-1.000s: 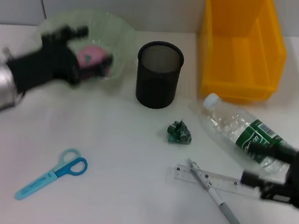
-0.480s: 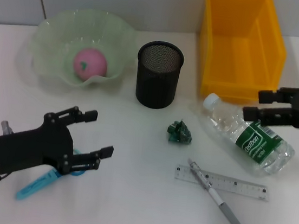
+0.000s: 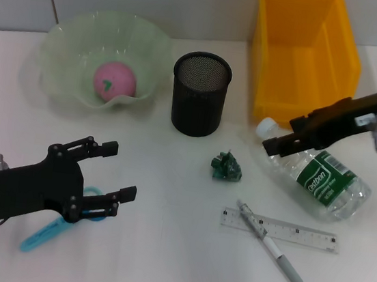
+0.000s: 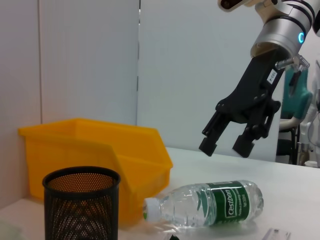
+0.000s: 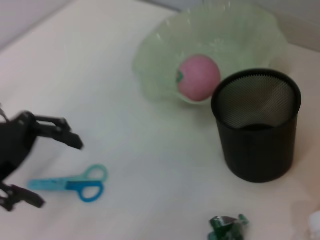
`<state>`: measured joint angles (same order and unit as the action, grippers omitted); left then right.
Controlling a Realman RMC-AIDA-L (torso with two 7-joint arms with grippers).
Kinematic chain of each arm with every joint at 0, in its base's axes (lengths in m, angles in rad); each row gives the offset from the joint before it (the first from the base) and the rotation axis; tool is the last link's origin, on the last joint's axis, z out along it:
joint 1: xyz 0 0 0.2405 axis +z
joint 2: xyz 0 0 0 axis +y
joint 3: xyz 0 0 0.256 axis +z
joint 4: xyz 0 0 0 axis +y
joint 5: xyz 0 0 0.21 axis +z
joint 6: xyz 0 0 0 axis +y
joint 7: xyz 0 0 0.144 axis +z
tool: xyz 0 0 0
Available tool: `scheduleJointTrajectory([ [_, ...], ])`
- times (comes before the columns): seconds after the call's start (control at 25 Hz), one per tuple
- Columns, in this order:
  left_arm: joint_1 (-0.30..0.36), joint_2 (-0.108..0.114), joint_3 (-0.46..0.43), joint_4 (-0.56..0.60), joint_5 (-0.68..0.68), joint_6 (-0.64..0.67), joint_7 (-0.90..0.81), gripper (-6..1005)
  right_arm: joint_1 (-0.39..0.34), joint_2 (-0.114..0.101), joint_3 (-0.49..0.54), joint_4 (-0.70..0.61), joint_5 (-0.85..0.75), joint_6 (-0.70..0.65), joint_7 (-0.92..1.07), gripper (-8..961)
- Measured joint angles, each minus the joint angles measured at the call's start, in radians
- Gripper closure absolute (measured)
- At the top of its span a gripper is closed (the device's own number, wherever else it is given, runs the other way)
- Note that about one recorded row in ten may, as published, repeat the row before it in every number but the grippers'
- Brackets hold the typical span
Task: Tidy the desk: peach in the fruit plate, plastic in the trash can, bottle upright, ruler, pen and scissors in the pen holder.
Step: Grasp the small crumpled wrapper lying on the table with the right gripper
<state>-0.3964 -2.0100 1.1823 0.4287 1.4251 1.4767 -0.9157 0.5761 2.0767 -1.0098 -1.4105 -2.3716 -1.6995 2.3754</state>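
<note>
Desk top (image 3: 161, 248): smooth, matt white. Fruit plate (image 3: 70, 37): translucent pale green, glossy, wavy rim. Peach (image 3: 113, 79): matt pink. Pen holder (image 3: 198, 104): black metal mesh, matt. Bin (image 3: 302, 58): yellow plastic, smooth, slight sheen. Bottle (image 3: 315, 174): clear ribbed plastic, glossy, green film label, white plastic cap. Plastic scrap (image 3: 226, 167): crumpled green film, shiny. Ruler (image 3: 301, 234): clear plastic. Pen (image 3: 272, 247): white plastic barrel, grey grip. Scissors (image 5: 75, 184): blue plastic handles. Left gripper (image 3: 117, 171) and right gripper (image 4: 225, 145): matt black
</note>
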Motion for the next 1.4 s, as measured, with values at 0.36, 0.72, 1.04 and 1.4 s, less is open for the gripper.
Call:
scheduleJointTrajectory([
  [0.36,0.007,-0.009,-0.013,0.000,0.000,-0.005,0.020,157,0.050,0.001,-0.143,0.116,-0.077,0.128,0.067,135],
  [0.72,0.005,-0.013,-0.008,0.001,0.000,-0.016,0.024,158,0.104,0.002,-0.231,0.296,-0.082,0.279,0.069,147],
  [1.04,0.006,-0.019,-0.004,0.000,0.000,-0.021,0.034,158,0.156,0.003,-0.279,0.424,-0.083,0.378,0.071,158],
  [1.4,0.003,-0.020,-0.003,-0.001,0.000,-0.022,0.035,158,0.178,0.005,-0.318,0.482,-0.076,0.438,0.071,170],
])
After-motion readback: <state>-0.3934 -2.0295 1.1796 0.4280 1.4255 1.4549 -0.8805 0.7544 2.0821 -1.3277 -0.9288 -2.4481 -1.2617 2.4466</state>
